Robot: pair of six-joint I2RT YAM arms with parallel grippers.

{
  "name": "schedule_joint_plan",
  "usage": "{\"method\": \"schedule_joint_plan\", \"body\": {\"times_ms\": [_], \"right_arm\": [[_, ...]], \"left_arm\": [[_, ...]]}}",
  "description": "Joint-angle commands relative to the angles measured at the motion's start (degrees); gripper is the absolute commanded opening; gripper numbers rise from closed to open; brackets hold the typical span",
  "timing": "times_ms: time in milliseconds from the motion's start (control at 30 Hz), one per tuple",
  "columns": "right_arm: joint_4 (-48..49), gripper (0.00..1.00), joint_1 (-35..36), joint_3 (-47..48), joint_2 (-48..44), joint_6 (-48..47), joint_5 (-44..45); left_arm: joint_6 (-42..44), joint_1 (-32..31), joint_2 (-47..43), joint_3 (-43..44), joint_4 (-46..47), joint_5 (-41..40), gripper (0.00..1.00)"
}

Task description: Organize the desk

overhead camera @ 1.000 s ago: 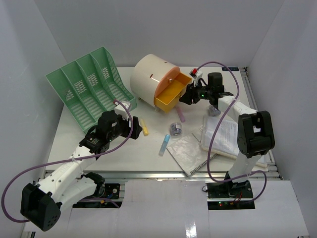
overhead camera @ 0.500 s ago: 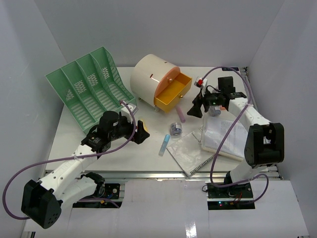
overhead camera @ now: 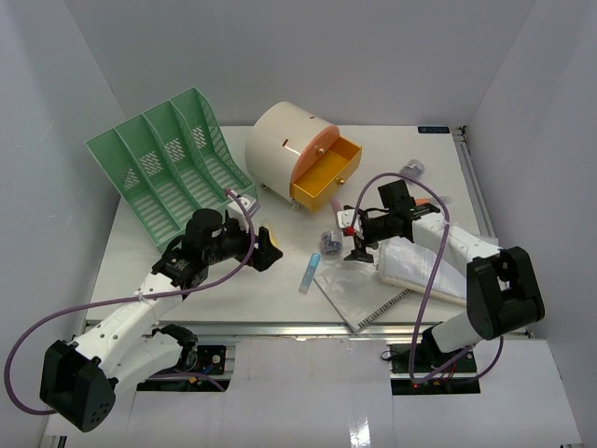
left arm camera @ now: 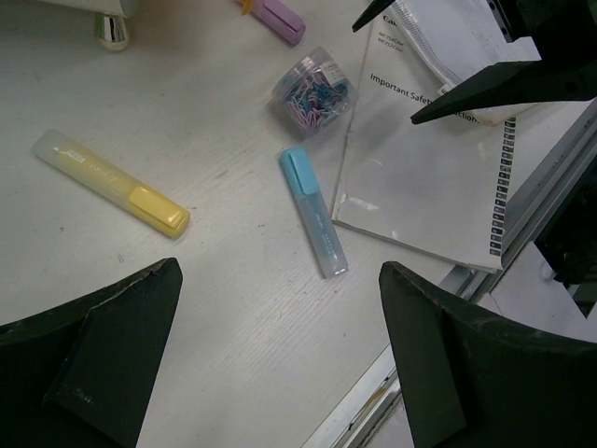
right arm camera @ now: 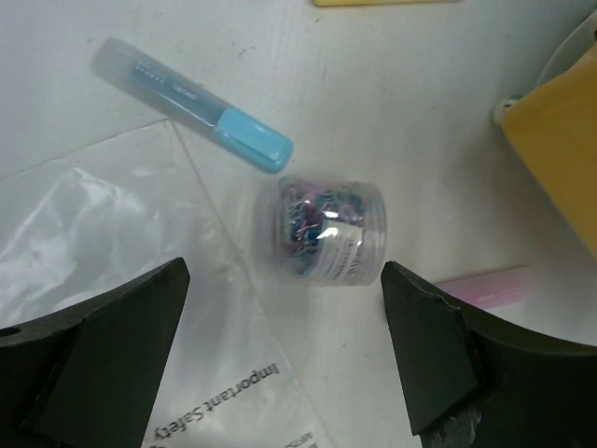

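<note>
Right gripper (right arm camera: 283, 271) gaping over clip jar (right arm camera: 322, 233), centre of desk (overhead camera: 280, 289); probably centre jaws, descend straight. Left gripper (left arm camera: 280, 271) open, empty.

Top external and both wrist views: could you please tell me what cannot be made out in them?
- Pink highlighter: cut by the top edge in the left wrist view; partly behind the right arm's fingers in the right wrist view.
- Booklet title: covered by those fingers in the left wrist view; runs off the bottom edge in the right wrist view.
- Paper-clip jar label: blurred by glare, right wrist view.
</note>
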Motion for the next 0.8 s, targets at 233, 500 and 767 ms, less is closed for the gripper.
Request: {"method": "schedule_joint_plan", "body": {"times_ms": [233,500,767], "right_arm": [[9.12,0.92,4.55,3.82,6.6,-0.39,7.5],[6.31,0.88,4.5,6.3,11.22,1.2,8.68],[1.78,0.3,4.55,9.68,12.23,2.9,7.08]], "left_arm": [[0.75,-0.02,-2.5,-0.41,-0.07,-1.75,0.98],[0.75,-0.02,-2.58,-0.41,-0.12,-1.52,0.98],[0.75,-0.08,-2.65,-0.41,-0.14,-1.57,0.98]]}}
